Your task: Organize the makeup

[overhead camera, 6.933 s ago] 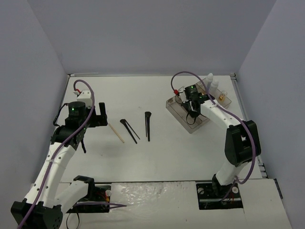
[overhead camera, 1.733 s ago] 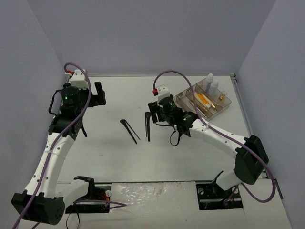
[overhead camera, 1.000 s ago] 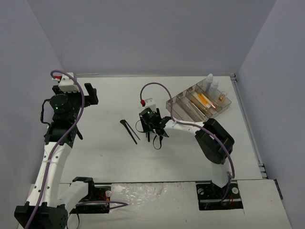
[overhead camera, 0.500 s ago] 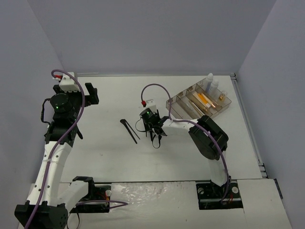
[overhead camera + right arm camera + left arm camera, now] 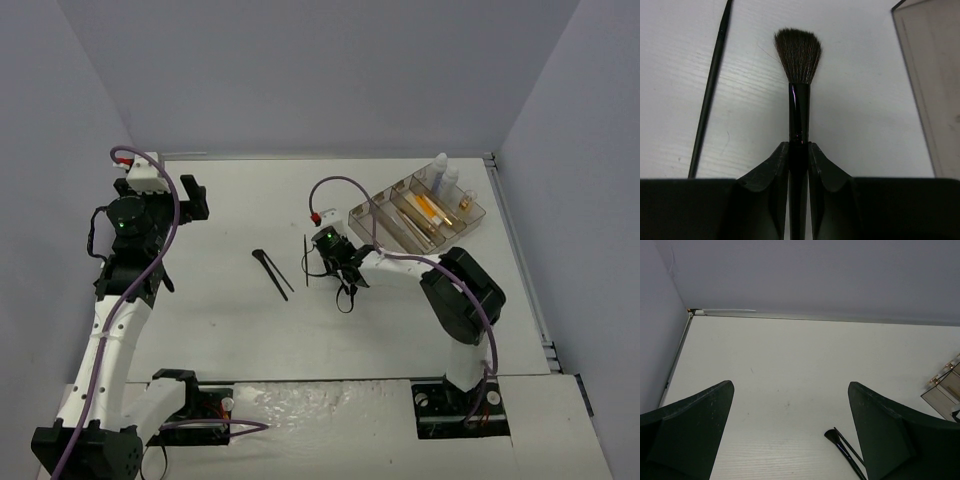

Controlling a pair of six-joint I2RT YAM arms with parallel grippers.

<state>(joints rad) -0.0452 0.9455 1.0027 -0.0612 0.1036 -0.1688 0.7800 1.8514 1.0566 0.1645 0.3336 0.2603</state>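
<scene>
Top external view first: white table [image 5: 220,320] with a faint wood grain, boxed in by plain pale-lilac walls [image 5: 320,80] at 9, 12 and 3 o'clock, a metal strip [image 5: 300,157] along the far edge. Over at 2 o'clock, a smoky clear tray [image 5: 372,222] set at an angle. Inside it, two white bottles [image 5: 445,172] at the far end, plus an orange tube [image 5: 430,212], a tiny amber vial [image 5: 466,205] and tan sticks [image 5: 408,224] in the slots. Near the middle, just off the tray's 9 o'clock corner, right pincer [image 5: 798,147] clamped tight on the handle of a black brush [image 5: 798,107], bristles fanned out past its tips over bare table. Lying flat at 9 o'clock of that, two more slim black brushes [image 5: 272,272], meeting at one end in a narrow V, apart from everything else. Up at 10 o'clock, left pincer [image 5: 791,387] raised off the table, jaws spread wide, gripping nothing, with only tabletop and back wall beyond.
</scene>
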